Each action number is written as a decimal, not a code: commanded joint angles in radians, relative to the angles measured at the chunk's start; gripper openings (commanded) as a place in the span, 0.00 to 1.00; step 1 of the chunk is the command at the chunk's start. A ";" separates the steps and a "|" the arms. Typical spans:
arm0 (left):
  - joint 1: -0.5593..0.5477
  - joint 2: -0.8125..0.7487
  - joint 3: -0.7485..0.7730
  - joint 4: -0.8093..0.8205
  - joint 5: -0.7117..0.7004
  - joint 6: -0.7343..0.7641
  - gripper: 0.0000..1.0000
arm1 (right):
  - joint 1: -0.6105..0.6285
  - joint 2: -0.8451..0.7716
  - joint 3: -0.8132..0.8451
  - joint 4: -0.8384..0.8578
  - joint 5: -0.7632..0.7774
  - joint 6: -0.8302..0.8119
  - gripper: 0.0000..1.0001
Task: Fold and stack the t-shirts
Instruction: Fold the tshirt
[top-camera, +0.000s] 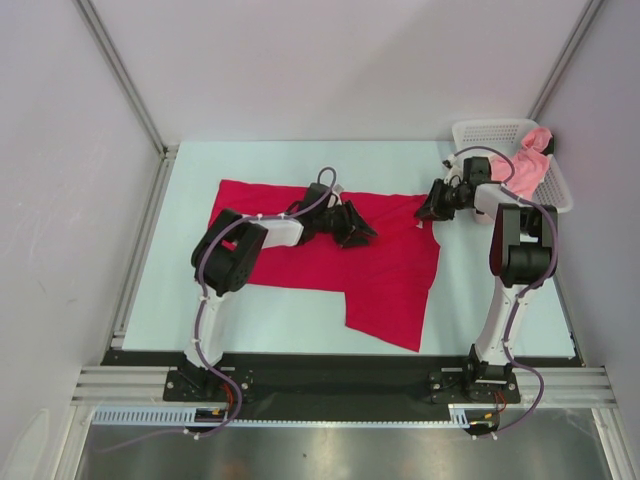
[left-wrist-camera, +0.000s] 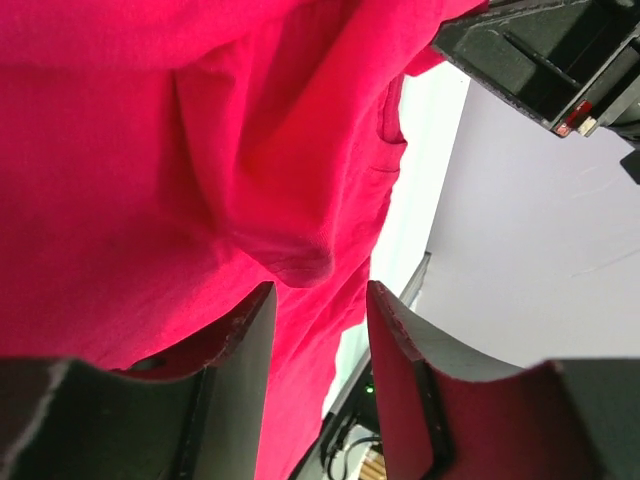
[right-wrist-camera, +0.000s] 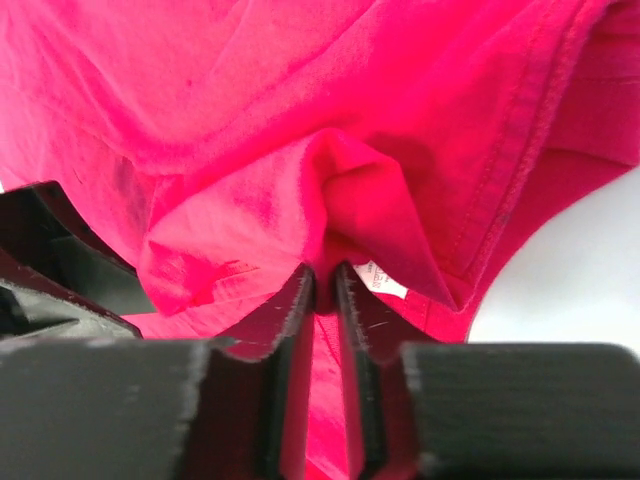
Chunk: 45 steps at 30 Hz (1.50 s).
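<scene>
The crimson red t-shirt (top-camera: 385, 265) lies spread on the table, partly bunched near its top middle. My left gripper (top-camera: 356, 232) sits low over the shirt's middle. In the left wrist view its jaws (left-wrist-camera: 320, 297) stand open, with a raised fold of the red t-shirt (left-wrist-camera: 290, 235) just beyond the tips. My right gripper (top-camera: 430, 208) is at the shirt's upper right edge. In the right wrist view it (right-wrist-camera: 325, 277) is shut on a pinched fold of the red t-shirt (right-wrist-camera: 340, 190), beside a white label (right-wrist-camera: 385, 283). The salmon pink t-shirt (top-camera: 532, 162) hangs over the basket.
The white mesh basket (top-camera: 490, 132) stands at the far right corner, right behind the right arm. Metal rails run along the table's left edge (top-camera: 140, 250) and front edge (top-camera: 330, 385). The right gripper's black body (left-wrist-camera: 545, 60) shows close by in the left wrist view.
</scene>
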<state>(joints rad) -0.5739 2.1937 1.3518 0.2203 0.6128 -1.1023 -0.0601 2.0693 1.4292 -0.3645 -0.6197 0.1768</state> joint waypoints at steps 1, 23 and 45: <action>-0.009 -0.029 -0.025 0.027 -0.027 -0.065 0.50 | -0.014 0.009 0.022 0.041 -0.034 0.029 0.17; -0.017 0.032 -0.002 0.071 -0.056 -0.143 0.40 | -0.035 0.011 0.031 0.038 -0.060 0.033 0.03; -0.027 0.012 0.099 -0.117 -0.051 0.022 0.00 | -0.023 -0.067 0.056 -0.179 -0.026 0.122 0.00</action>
<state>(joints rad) -0.6003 2.2665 1.4044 0.1883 0.5533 -1.1759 -0.0883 2.0697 1.4368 -0.3981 -0.6605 0.2726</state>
